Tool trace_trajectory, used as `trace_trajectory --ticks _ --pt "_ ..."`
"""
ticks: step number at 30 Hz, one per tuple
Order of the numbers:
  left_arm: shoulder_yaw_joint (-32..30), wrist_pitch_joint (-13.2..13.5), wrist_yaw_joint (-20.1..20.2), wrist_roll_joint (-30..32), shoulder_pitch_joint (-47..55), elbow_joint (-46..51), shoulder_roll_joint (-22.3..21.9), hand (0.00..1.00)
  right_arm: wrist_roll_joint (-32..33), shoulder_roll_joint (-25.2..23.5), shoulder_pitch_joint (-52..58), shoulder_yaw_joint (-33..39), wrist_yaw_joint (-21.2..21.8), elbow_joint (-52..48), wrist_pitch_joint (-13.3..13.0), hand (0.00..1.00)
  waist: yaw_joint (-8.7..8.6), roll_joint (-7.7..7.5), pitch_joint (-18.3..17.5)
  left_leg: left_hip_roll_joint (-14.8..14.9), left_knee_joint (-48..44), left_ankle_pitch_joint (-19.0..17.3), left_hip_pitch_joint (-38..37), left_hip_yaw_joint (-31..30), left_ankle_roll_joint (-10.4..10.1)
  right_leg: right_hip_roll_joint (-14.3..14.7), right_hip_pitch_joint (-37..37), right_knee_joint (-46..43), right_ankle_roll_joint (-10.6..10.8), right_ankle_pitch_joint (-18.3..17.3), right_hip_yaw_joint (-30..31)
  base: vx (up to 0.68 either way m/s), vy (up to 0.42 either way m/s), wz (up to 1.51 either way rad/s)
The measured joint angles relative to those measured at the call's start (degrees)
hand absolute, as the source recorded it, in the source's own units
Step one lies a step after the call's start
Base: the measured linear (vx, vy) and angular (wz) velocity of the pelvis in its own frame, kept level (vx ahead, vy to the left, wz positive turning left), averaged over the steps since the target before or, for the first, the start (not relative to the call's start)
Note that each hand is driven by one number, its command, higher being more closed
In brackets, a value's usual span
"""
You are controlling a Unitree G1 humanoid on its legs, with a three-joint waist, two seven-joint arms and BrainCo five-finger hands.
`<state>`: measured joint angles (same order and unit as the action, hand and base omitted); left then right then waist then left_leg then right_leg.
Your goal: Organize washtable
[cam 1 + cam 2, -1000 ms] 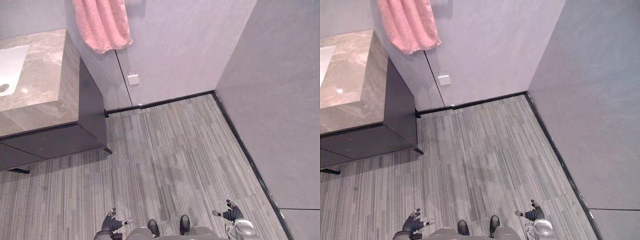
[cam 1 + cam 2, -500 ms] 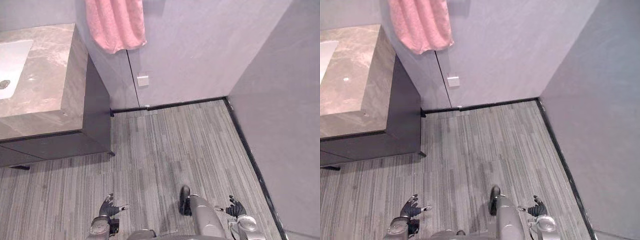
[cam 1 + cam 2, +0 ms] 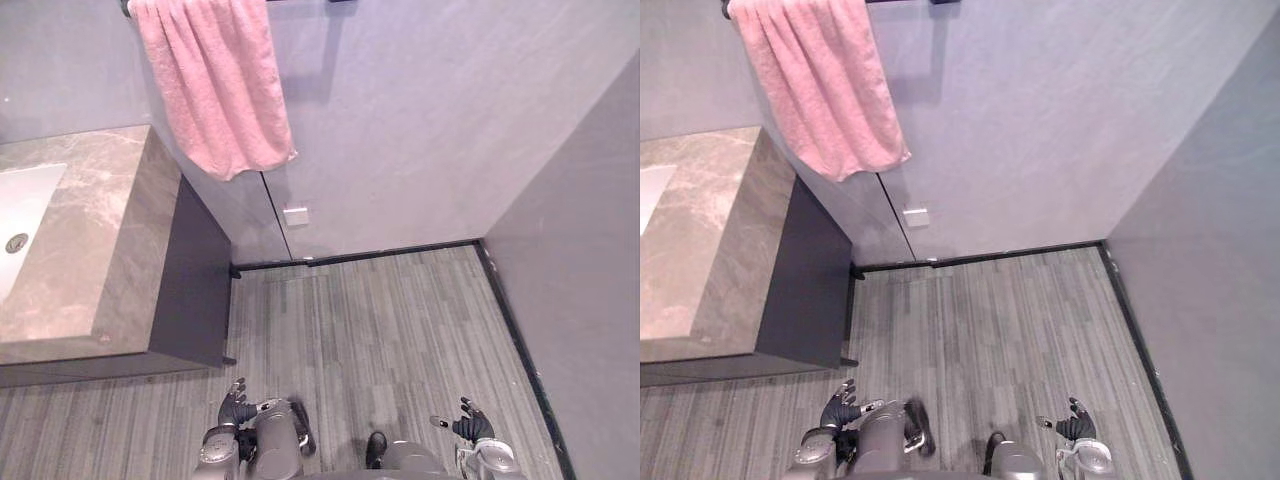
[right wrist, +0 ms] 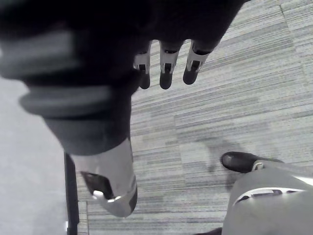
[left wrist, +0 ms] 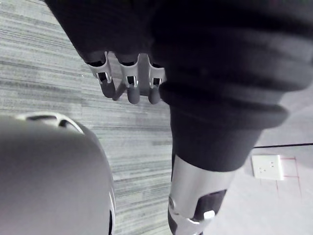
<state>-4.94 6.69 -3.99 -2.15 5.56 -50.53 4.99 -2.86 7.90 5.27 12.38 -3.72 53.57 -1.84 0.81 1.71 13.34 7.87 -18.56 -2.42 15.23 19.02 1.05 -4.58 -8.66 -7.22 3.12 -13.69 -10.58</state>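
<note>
Left eye view: marble table (image 3: 95,250) with sink (image 3: 22,228); pink towel (image 3: 215,85) hanging above table's far corner; left hand (image 3: 236,406), right hand (image 3: 468,428) well short of table, fingers relaxed, empty; step judged approach; next: reach table.

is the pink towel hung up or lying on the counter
Hung up: the towel drapes down the wall, not on the counter.
</note>
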Motion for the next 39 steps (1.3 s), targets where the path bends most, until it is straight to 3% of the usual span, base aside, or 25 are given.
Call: trace_trajectory --ticks 2,4,6,9,11,14,15,16,18,19,22,24,26,29,30,31,34,39 --pt "-0.2 0.0 -0.1 0.0 -0.1 0.0 0.6 0.00 0.0 -0.5 0.1 0.1 0.0 0.1 -0.1 0.00 0.06 -2.28 -1.3 -3.3 0.0 -4.0 -0.4 0.7 0.8 -3.3 1.1 -3.8 1.7 -1.9 0.0 0.50 0.261 0.10" --pt "0.0 0.0 0.1 0.0 0.0 -0.1 0.1 0.00 -0.1 -0.4 -0.8 0.0 0.0 0.1 -0.1 0.00 0.15 -2.42 -1.3 -4.9 0.7 -5.8 -3.0 1.6 1.4 -5.7 5.1 -15.2 1.9 -2.0 1.8 0.43 0.230 -0.04" --pt "0.7 -0.2 0.0 0.0 0.0 -0.7 1.1 0.00 -0.7 -0.8 -1.0 -1.4 0.1 0.0 -0.2 0.00 -0.13 -2.80 -1.4 -6.9 1.6 -8.1 -8.4 1.5 2.9 -7.8 11.3 -35.2 4.1 -1.4 5.2 0.39 0.166 0.14" --pt "1.0 -0.2 0.0 0.0 0.0 -0.7 2.3 0.00 -1.3 -0.8 -1.3 -3.9 0.2 0.0 -0.3 0.00 -0.15 -2.36 -1.4 -7.5 4.9 -8.9 -14.5 0.3 3.1 -7.2 16.8 -43.6 2.9 -3.5 3.2 0.32 0.068 0.20" --pt "1.5 -0.2 -0.1 0.0 -0.1 -0.7 2.6 0.00 -1.8 -0.8 -1.4 -4.4 0.2 0.0 -0.5 0.00 -0.47 -1.89 -1.3 -7.2 6.8 -8.9 -17.2 -1.1 3.0 -5.8 19.7 -40.7 1.1 -4.5 0.7 0.39 -0.005 0.43" --pt "2.1 -0.2 -0.1 0.0 -0.3 -0.8 2.8 0.00 -2.0 -0.4 -1.4 -4.3 0.2 0.1 -0.5 0.00 -1.81 -0.82 -0.7 -5.4 7.8 -8.8 -20.1 -3.5 2.9 -2.2 23.1 -26.4 0.4 -3.9 0.0 0.32 -0.106 0.45" --pt "2.3 -0.2 -0.1 0.1 -0.1 -0.8 3.0 0.00 -2.0 -0.5 -1.3 -4.3 0.2 0.1 -0.5 0.00 -1.98 -1.32 -0.9 -5.5 8.1 -8.8 -21.1 -3.7 1.0 -1.3 23.1 -17.2 -0.7 1.2 0.3 0.31 -0.146 0.48" --pt "2.7 -0.1 0.1 0.1 -0.1 -0.9 3.5 0.00 -2.2 -0.6 -0.8 -4.3 0.2 0.2 -0.4 0.00 -2.16 -3.16 -0.9 -6.8 8.2 -9.9 -22.3 -4.9 -1.2 -1.8 23.0 -11.9 -3.2 12.6 1.6 0.30 -0.164 0.51" --pt "2.6 -0.1 0.1 0.6 -0.4 -1.8 2.1 0.00 -2.2 0.5 -1.0 -3.8 0.1 0.8 -0.4 0.00 -2.41 -0.87 -1.4 -3.9 7.7 -10.9 -23.4 -6.3 -2.8 -0.3 21.9 -13.1 -4.0 10.1 0.0 0.28 -0.161 0.27" --pt "2.6 -0.1 0.1 0.6 -0.5 -1.8 2.1 0.00 -2.2 0.6 -1.0 -3.8 0.1 0.6 -0.4 0.00 -2.43 -0.73 -1.3 -3.4 6.7 -11.0 -23.0 -6.4 -3.2 0.1 21.5 -12.4 -4.1 9.6 -0.4 0.29 -0.207 0.19" --pt "2.0 -0.1 0.2 0.6 -0.9 -1.6 2.1 0.00 -2.2 0.6 -0.2 -3.7 0.1 0.5 -0.3 0.00 -2.93 -0.28 -0.5 2.0 -13.0 -10.7 -15.8 -6.3 -7.2 2.4 15.2 -8.0 -5.1 8.3 -2.4 0.27 -0.257 0.28" --pt "2.0 -0.1 0.2 0.6 0.0 -0.1 1.8 0.00 -2.0 0.7 1.4 -2.8 -0.1 -1.9 -0.4 0.00 -1.74 -0.45 -0.4 5.4 -21.9 -10.8 -12.5 -4.8 -7.8 3.6 10.4 -5.4 -5.9 7.7 -2.0 0.20 -0.111 -0.22" --pt "1.9 -0.1 0.1 0.6 -0.1 0.8 1.8 0.00 -1.7 0.7 1.2 -1.6 -0.3 -3.1 -0.5 0.00 -1.61 -0.28 -0.4 5.5 -19.8 -11.2 -10.6 -4.4 -7.2 3.6 9.4 -4.3 -5.8 7.5 -1.2 0.14 -0.012 -0.27" --pt "0.1 0.0 -0.1 0.5 -0.3 1.5 1.6 0.00 -1.7 1.0 -0.1 -1.5 -0.6 -3.2 -0.5 0.00 -1.04 0.09 -0.5 2.9 -4.1 -10.4 -9.9 -6.4 -7.0 3.1 9.0 -3.8 -4.8 7.7 1.4 0.16 0.078 -0.40" --pt "0.1 0.1 -0.2 0.5 -0.1 1.5 1.3 0.00 -1.7 1.2 0.0 -1.5 -0.8 -3.2 -0.5 0.00 -1.05 1.07 -0.9 2.0 3.2 -5.8 -10.6 -8.1 -6.6 3.5 9.0 -3.9 -3.9 7.2 2.1 0.17 0.162 -0.45" --pt "0.0 0.0 -0.2 0.5 0.0 1.2 1.2 0.00 -1.7 0.9 0.0 -1.5 -1.1 -2.8 -0.4 0.00 -0.71 1.23 -1.0 1.8 4.5 -2.8 -11.7 -8.0 -6.2 3.3 9.0 -4.1 -3.3 6.9 3.4 0.18 0.159 -0.39" --pt "0.0 0.1 -0.2 0.5 -0.5 1.2 0.8 0.00 -1.7 0.0 1.1 -1.5 -1.1 -2.9 -0.5 0.00 -0.13 -0.96 -1.9 -1.1 8.5 -2.2 -13.7 -7.1 -5.5 1.0 7.9 -2.1 -1.6 7.1 3.8 0.21 0.150 -0.07" --pt "0.3 0.1 -0.2 0.5 0.1 1.2 0.9 0.00 -1.7 -0.3 1.3 -1.6 -1.1 -2.8 -0.5 0.00 -0.07 -0.87 -2.3 -2.8 11.8 -2.1 -17.5 -6.5 -5.3 0.1 4.9 -0.3 -0.8 6.7 3.8 0.11 0.054 -0.01"
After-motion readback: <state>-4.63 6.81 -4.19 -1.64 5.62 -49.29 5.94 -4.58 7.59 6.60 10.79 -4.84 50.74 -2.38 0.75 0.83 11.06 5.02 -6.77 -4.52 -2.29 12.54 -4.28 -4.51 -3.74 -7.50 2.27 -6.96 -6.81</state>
